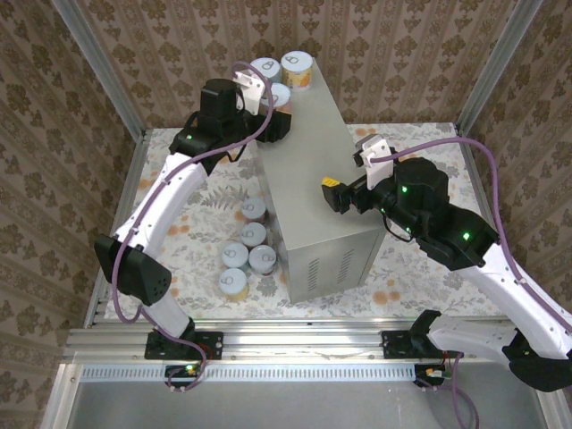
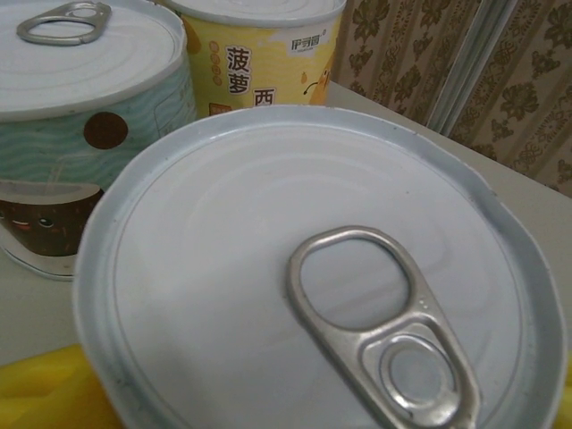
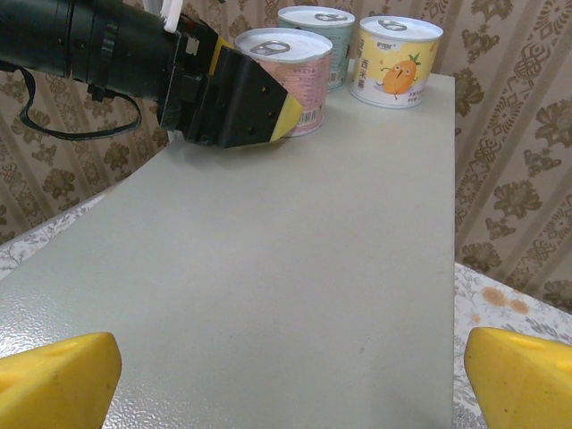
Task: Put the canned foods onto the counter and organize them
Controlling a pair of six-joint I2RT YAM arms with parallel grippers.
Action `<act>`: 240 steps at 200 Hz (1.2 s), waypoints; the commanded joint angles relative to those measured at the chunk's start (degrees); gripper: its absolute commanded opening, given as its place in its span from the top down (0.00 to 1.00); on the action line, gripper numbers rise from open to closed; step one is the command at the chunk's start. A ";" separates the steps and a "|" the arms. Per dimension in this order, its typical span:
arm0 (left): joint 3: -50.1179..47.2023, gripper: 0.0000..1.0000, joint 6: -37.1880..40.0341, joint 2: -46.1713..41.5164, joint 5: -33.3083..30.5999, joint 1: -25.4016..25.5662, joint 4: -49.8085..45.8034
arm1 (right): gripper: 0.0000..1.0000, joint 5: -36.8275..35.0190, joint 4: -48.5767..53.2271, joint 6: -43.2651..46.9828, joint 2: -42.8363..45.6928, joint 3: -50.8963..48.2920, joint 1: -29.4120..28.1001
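Three cans stand at the far end of the grey counter point(image 1: 313, 170): a teal one point(image 1: 265, 69), a yellow one point(image 1: 296, 67) and a pink one point(image 3: 299, 76). My left gripper point(image 1: 277, 116) reaches around the pink can, which rests on the counter top. One black finger point(image 3: 237, 98) with a yellow pad lies along its side. The pink can's pull-tab lid point(image 2: 313, 286) sits right under the left wrist camera, and a yellow pad point(image 2: 45, 393) is at its edge; whether the pads press on it is unclear. My right gripper point(image 3: 288, 380) hovers open over the counter's middle, holding nothing.
Several more cans point(image 1: 248, 246) stand on the floral cloth left of the counter, close to its side. Patterned walls and metal posts enclose the space. The vent slits point(image 1: 326, 266) face the arm bases.
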State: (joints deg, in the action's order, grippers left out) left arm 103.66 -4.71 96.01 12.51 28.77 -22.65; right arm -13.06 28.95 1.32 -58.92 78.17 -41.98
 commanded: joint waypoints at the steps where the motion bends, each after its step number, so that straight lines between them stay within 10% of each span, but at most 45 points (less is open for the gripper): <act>1: 0.57 0.13 -0.07 0.75 1.00 -0.56 -0.97 | 0.00 0.80 -0.51 -0.62 0.66 -0.49 0.39; 42: -3.92 0.00 -1.18 -5.76 1.58 -0.47 -0.83 | 0.00 0.80 -0.47 -0.66 0.39 -0.23 0.51; 240: -40.29 0.00 -9.70 -43.82 -7.83 -4.08 -23.21 | 0.00 6.23 10.04 4.11 -11.11 14.88 -5.54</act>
State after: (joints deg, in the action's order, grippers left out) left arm 63.88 -12.10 53.76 4.23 24.97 -45.78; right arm -7.20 37.19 4.78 -69.56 91.46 -46.92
